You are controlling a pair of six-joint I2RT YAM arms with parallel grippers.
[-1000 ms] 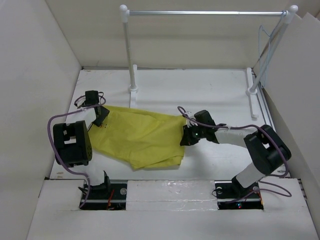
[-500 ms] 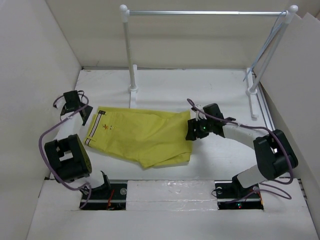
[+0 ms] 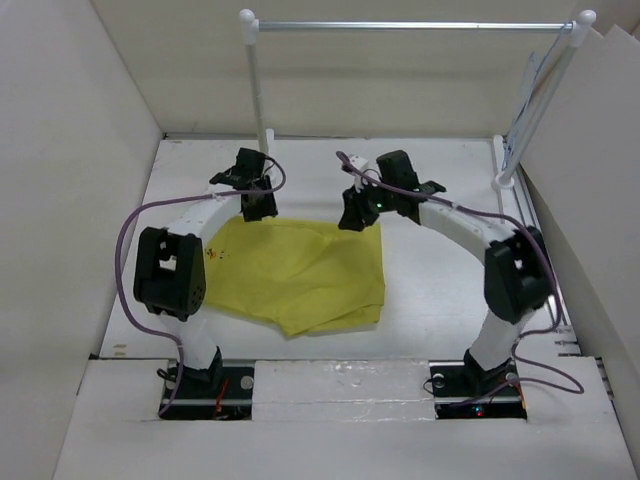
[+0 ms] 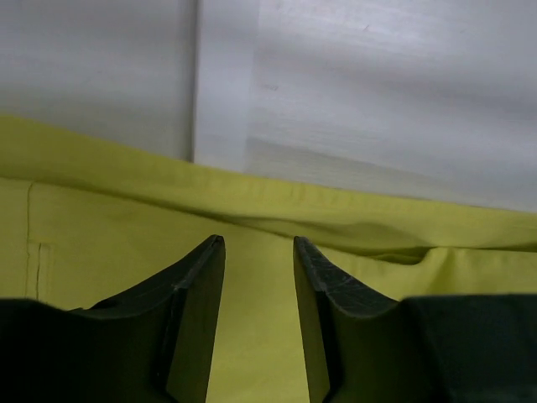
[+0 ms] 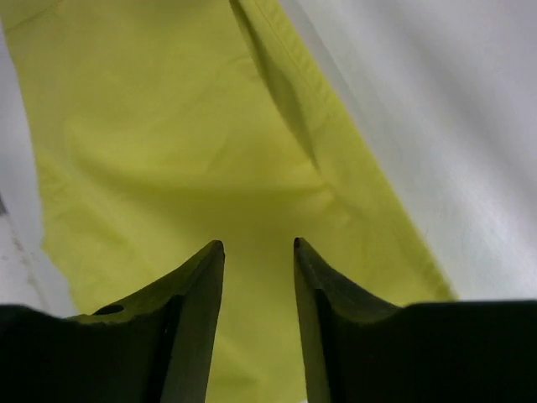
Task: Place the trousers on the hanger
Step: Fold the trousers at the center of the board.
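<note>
The mustard-yellow trousers (image 3: 295, 272) lie folded flat on the white table. My left gripper (image 3: 258, 211) is open over their far left edge; in the left wrist view (image 4: 258, 243) yellow fabric (image 4: 252, 336) lies under the spread fingers. My right gripper (image 3: 355, 218) is open over the far right corner; in the right wrist view (image 5: 258, 245) its fingers hover above the cloth (image 5: 185, 143). The pale blue-grey wire hanger (image 3: 527, 88) hangs at the right end of the rail, next to the right post.
A rail with a metal bar (image 3: 410, 25) on two white posts (image 3: 256, 95) stands across the back. White walls close in left, right and back. The left post's foot (image 4: 220, 84) stands just beyond the trousers' edge.
Both arms moved from the trousers' left and right ends to the far edge. The trousers lie as before, with the striped waistband hidden by the left arm. Both grippers are open over the cloth.
</note>
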